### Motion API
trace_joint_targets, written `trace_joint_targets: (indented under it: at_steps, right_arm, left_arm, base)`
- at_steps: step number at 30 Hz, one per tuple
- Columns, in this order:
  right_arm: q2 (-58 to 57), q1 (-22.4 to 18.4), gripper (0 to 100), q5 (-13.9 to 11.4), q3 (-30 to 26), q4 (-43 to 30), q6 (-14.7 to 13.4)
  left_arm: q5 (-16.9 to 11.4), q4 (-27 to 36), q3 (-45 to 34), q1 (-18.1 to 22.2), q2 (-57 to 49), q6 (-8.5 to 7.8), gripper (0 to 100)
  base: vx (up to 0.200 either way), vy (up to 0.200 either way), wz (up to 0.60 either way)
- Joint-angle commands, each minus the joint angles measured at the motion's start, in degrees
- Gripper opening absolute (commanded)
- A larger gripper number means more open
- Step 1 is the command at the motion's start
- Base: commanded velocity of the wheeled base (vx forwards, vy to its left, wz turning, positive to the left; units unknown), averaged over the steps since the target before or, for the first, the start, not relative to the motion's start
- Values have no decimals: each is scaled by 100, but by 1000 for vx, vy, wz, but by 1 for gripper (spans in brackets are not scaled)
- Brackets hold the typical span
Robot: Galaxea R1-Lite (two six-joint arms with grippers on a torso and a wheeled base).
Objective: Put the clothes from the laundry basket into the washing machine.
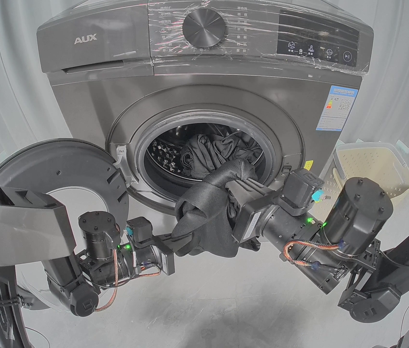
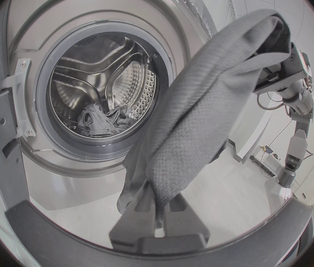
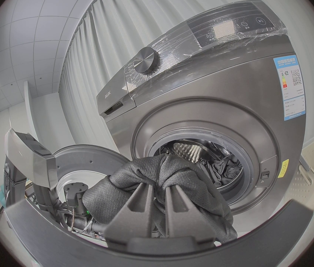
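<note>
Washer (image 1: 204,78): grey front-loader, clear film (image 1: 243,30) over its top panel.
Door (image 1: 54,165): swung wide open to robot's L.
Drum (image 2: 101,75): dark clothes (image 1: 214,148) piled at the bottom, up near the mouth.
Garment (image 1: 209,213): dark mesh-knit piece, outside washer, in the air just in front of the mouth's lower rim. Strung betw both grippers. Top end bunched over R gripper, rest hangs down toward L gripper w/ loose folds.
L gripper (image 2: 160,208): low, just beside door's inner edge, below the mouth. Jaws nearly together, pinching garment's lower end, w/ a strip of cloth running thru the slit.
R gripper (image 3: 159,190): higher than L gripper, at the mouth's lower right. Jaws a narrow slit apart, clamped on garment's bunched top. Cloth wraps over both tips.
Basket (image 1: 373,165): cream, perforated, on floor just R of washer, behind R arm.
</note>
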State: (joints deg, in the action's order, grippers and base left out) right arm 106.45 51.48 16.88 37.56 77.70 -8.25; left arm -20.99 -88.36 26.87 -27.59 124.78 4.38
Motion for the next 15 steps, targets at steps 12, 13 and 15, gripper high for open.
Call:
trace_joint_targets:
  at_steps: [12,13,15]
  right_arm:
    - [166,-103,0,-45,102,8,-168]
    - [166,-103,0,-36,102,8,-168]
    - [166,-103,0,-27,102,-1,-168]
  left_arm:
    - [-45,3,-1527,-388,-1580,-60,0]
    - [-28,-6,-1527,-405,-1597,-42,0]
    - [-19,-6,-1456,-423,-1553,-25,0]
  base:
    - [0,0,0]
    - [0,0,0]
    - [0,0,0]
